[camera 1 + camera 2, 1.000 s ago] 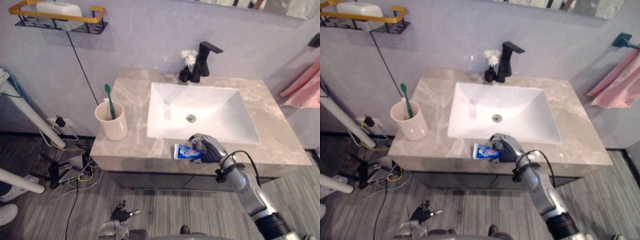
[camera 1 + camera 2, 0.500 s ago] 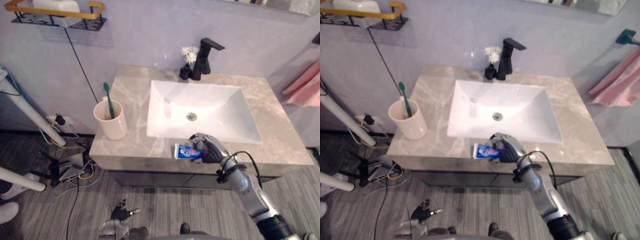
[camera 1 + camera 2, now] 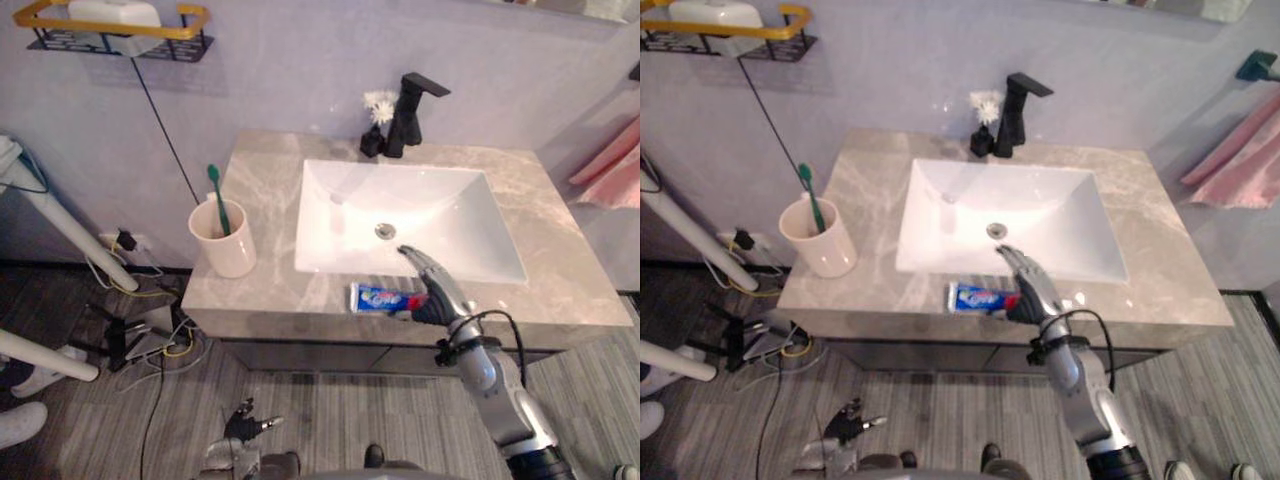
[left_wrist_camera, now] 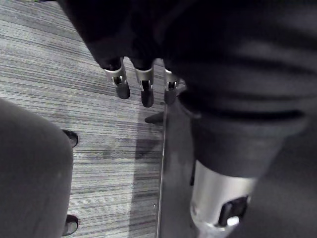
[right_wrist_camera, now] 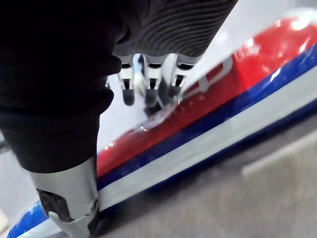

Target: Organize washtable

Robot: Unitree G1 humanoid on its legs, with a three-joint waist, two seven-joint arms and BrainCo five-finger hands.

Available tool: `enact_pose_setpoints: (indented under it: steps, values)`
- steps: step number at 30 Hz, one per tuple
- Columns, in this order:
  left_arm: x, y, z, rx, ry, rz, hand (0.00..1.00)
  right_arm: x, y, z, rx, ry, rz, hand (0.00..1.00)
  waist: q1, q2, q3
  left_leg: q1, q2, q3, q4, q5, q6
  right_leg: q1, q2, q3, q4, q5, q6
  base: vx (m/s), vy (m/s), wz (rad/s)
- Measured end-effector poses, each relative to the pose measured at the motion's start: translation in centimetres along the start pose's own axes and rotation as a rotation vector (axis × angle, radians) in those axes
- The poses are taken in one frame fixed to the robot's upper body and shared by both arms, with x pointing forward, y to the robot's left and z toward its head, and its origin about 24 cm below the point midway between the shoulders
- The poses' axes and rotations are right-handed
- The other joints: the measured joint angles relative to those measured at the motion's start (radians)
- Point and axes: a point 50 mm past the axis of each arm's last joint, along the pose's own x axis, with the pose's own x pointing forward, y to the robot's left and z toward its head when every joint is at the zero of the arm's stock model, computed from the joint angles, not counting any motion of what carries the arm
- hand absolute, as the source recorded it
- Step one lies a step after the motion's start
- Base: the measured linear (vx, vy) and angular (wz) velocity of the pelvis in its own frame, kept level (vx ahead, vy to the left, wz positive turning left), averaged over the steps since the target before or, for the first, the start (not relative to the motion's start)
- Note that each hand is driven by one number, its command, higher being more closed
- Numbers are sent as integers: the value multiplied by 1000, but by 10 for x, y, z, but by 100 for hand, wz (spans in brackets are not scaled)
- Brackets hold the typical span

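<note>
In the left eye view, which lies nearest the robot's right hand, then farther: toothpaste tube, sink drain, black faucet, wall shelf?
1. Blue-and-red toothpaste tube, at the right hand, counter front.
2. Round metal sink drain, in the white basin.
3. Black faucet, behind it.
4. Yellow-railed wall shelf, far left.

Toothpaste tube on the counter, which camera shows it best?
The right eye view: nearly the whole toothpaste tube lies flat on the countertop in front of the sink, one end under the right hand. The left eye view shows much the same. The right wrist view sees a close stretch of its red, white and blue side.
</note>
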Motion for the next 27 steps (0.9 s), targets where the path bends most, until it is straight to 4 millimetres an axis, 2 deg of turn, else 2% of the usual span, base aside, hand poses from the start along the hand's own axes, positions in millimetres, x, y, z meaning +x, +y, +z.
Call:
enact_pose_setpoints:
  steps: [2, 4, 8, 17, 24, 25, 27]
  values:
    - [0, -2, -1, -4, 4, -4, 0, 0, -19, -6, -21, 28, -95, 0, -3, 4, -2, 0, 0, 0, 0, 0, 0, 0, 0, 0, -1, 0, 0, 0, 0, 0]
    - [-1, -2, -2, -4, 6, -4, 0, -3, -23, -8, -32, 36, -99, 0, -8, 5, -3, 0, 1, 0, -2, 0, 0, 0, 0, 0, -3, 0, 0, 0, 0, 0]
    - [-1, -2, -4, -5, 12, -6, 0, -11, -17, -10, -36, 50, -50, 0, -24, 5, -6, 1, 1, 3, -7, 0, 0, 0, 0, 2, -7, 0, 0, 0, 0, -1]
    - [-2, -1, -7, -3, 19, -4, 0, -17, -13, -14, -52, 58, 27, 0, -23, -4, -26, 3, 1, 5, -10, 0, 0, 0, 0, 4, -10, 2, 1, 0, 0, 0]
    - [-2, 0, -9, 0, 28, -4, 0, -24, 1, -11, -55, 29, 135, 0, -23, -8, -39, 3, 1, 6, -10, 0, 0, -1, 0, 5, -11, 3, 1, 0, 0, 0]
    - [-3, 0, -9, 1, 31, -4, 0, -24, 2, -10, -57, 22, 146, 100, -23, -8, -42, 2, 1, 6, -10, 0, 0, -1, 0, 5, -11, 4, 1, 0, 0, 0]
    - [-3, 0, -10, 3, 35, -4, 0, -24, 6, -8, -51, 13, 168, 100, -23, -7, -47, 2, 1, 6, -10, 0, 0, -1, 0, 5, -12, 4, 1, 0, 0, 0]
